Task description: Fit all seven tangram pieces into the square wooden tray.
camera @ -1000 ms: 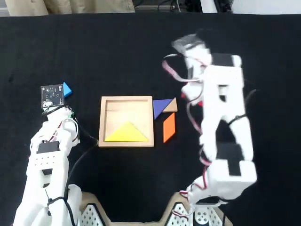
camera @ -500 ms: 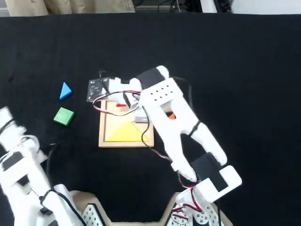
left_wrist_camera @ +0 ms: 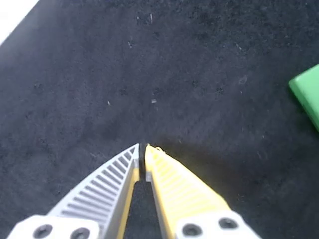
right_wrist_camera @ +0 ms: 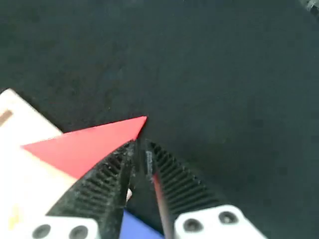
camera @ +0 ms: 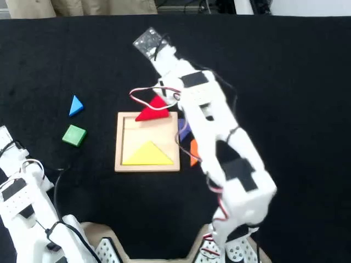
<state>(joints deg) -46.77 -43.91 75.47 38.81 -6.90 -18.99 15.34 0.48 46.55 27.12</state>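
Now | right pincer (right_wrist_camera: 140,145) nearly shut, empty | red triangle (right_wrist_camera: 82,145) lying | over tray (camera: 118,143) rim | left pincer (left_wrist_camera: 142,148) pressed together

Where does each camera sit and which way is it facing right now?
High view: fixed above the table, looking down on the tray; left arm and right arm show.
Left wrist view: on the left wrist, facing along the shut left fingers toward the table and the green square.
Right wrist view: on the right wrist, facing along the right fingers, nearly shut, toward the red triangle.
Shared: high and right wrist views both show the red triangle and tray.
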